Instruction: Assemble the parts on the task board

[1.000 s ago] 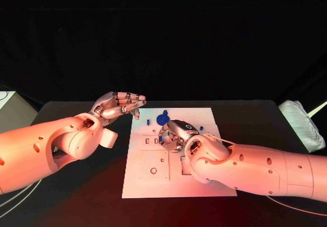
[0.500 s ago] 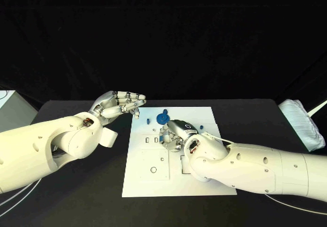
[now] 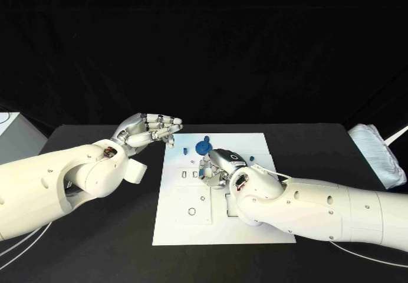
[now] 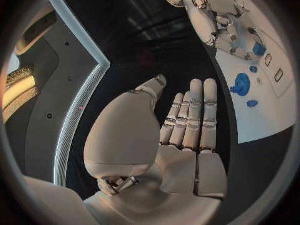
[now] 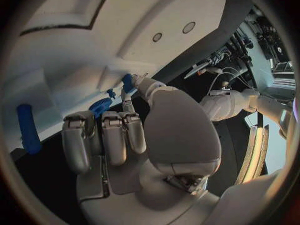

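Desk [image 3: 340, 147]: black surface carrying the white task board [image 3: 255, 233] at its middle, between the two arms.
Task board: several cut-out slots look unfilled, so the assembly seems to be at an early or middle stage with most of it left.
Right robot hand [image 3: 217, 168]: low over the far middle of the board, fingers curled, a small blue part [image 4: 259, 48] pinched at its fingertips close to the board; this looks like a placing step under way, not finished.
Left robot hand [image 3: 151, 131]: raised off the desk just beside the board's far left corner, fingers together and slightly bent, holding nothing that can be seen.
Blue gear [image 3: 203, 147]: round toothed part on the far end of the board, just beyond the right robot hand.
Blue peg [image 5: 25, 128]: long slim part near the board's far right, apart from the hand.
Smaller blue pieces [image 4: 252, 103]: lying near the gear, seemingly waiting their turn.
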You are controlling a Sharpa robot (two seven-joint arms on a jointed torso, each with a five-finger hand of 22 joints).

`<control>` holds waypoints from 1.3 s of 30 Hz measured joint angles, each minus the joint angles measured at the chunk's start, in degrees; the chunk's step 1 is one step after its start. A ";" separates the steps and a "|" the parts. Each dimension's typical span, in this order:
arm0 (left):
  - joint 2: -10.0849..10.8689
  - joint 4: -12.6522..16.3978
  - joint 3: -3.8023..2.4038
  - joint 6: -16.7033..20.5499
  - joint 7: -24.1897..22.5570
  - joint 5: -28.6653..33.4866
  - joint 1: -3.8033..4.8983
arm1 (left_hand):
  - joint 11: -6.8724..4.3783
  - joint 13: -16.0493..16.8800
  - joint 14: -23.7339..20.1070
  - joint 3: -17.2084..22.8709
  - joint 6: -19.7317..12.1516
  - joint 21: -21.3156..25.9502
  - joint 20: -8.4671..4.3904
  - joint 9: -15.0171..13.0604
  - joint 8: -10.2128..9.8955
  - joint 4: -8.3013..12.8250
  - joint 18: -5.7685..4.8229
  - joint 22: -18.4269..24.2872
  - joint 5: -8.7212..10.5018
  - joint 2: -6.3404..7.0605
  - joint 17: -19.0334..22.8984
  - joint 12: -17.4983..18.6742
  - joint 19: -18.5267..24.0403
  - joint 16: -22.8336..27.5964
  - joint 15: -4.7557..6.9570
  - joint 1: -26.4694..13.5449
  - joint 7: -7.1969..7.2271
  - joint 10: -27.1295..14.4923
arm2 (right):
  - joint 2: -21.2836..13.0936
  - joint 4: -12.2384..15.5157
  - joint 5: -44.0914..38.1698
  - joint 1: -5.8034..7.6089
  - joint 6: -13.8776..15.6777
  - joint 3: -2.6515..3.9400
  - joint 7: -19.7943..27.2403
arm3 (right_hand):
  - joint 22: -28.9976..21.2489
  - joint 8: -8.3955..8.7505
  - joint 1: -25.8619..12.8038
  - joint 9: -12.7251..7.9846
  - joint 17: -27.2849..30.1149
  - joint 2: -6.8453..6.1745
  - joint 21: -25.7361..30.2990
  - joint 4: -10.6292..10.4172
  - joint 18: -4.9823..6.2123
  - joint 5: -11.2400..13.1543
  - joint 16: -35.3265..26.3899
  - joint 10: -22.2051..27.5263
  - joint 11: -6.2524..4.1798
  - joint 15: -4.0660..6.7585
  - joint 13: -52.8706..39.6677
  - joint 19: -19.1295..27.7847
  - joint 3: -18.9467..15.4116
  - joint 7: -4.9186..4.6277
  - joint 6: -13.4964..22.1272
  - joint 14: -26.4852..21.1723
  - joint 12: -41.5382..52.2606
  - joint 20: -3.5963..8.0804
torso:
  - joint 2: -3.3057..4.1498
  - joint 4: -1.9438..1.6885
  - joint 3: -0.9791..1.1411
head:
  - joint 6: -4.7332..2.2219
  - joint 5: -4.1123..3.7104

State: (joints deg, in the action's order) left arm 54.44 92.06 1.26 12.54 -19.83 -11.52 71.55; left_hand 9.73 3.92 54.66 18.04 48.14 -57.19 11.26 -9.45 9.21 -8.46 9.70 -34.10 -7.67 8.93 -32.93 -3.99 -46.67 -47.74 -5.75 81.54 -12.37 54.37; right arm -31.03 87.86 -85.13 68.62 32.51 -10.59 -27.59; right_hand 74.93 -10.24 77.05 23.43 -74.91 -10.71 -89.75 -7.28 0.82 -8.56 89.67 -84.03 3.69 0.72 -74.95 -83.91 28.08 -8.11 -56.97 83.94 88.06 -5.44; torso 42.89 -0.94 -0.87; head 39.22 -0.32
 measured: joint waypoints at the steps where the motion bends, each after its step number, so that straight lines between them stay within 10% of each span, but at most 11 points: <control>1: 0.01 0.00 0.00 -0.01 0.01 0.00 0.00 | 0.00 0.00 0.00 0.00 0.00 0.00 0.00 0.00 0.00 0.00 0.00 0.00 0.00 0.00 0.00 0.00 0.00 0.00 0.00 0.00 0.00 0.00 | 0.01 -0.01 -0.02 -0.01 0.00 0.00 0.01 | 0.00 -0.15 0.00 -0.04 0.00 0.00 0.00 0.00 0.00 0.00 0.00 0.00 0.00 0.00 0.00 0.00 0.00 0.00 0.00 0.00 0.00 0.00 | 0.00 0.00 0.00 | 0.00 0.00; 30: 0.10 -0.01 0.00 -0.18 0.21 -0.05 0.00 | 0.00 0.00 0.00 0.00 0.00 0.00 0.00 0.01 0.00 0.00 0.00 0.00 0.00 0.00 -0.01 0.00 0.00 0.00 0.00 0.00 0.00 0.00 | 0.11 0.08 0.01 -0.06 -0.21 -0.09 1.22 | -0.02 1.51 -2.80 -1.18 0.01 -2.80 0.00 0.48 0.00 3.37 0.00 0.16 0.65 -0.82 0.02 0.00 -2.46 -1.44 4.11 -0.02 -2.43 -0.43 | 0.03 0.03 0.03 | 0.00 -0.02; 33: 0.10 -0.04 0.00 -0.19 0.25 -0.08 0.00 | 0.00 0.00 0.00 0.00 0.00 0.00 0.00 -0.03 0.00 0.00 0.00 -0.07 0.00 0.00 0.10 0.00 0.00 -0.24 0.00 0.00 0.00 0.00 | -0.07 0.39 0.02 -0.07 0.00 -0.10 1.44 | -0.02 1.96 -3.01 -1.37 0.01 -3.02 0.00 0.01 0.00 3.37 0.00 0.00 0.82 -0.95 0.02 -0.20 -4.68 -1.52 5.04 0.11 -2.56 -0.63 | 0.04 0.02 0.03 | 0.01 -0.02; 39: -0.11 -0.41 0.01 -0.03 0.67 -0.66 0.00 | -0.07 0.15 0.08 0.00 0.00 -0.53 0.21 -0.11 0.00 -0.03 0.00 -0.17 0.00 -0.01 0.17 -0.54 0.20 -0.89 0.08 -0.01 0.00 0.66 | -1.94 2.52 0.25 -0.02 1.85 -0.08 2.56 | -0.03 3.61 2.12 -2.42 -0.04 -0.69 0.00 -6.16 0.00 3.61 0.00 -0.01 1.65 -1.78 0.03 -0.20 -19.94 -2.50 7.62 0.11 -3.18 -1.46 | -0.05 0.02 0.03 | -0.09 -0.02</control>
State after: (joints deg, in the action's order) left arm 54.33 91.65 1.28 12.51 -19.16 -12.17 71.55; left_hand 9.65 4.07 54.74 18.04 48.14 -57.72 11.47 -9.57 9.21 -8.49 9.70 -34.27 -7.67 8.92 -32.76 -4.53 -46.47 -48.63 -5.67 81.53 -12.37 55.03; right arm -32.97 90.39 -84.88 68.60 34.37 -10.67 -25.02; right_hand 74.91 -6.63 79.17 21.01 -74.95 -11.39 -89.75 -13.44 0.82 -4.95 89.67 -84.03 5.35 -1.06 -74.92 -84.11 8.15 -10.61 -49.35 84.05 84.88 -6.90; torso 42.83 -0.92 -0.84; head 39.13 -0.35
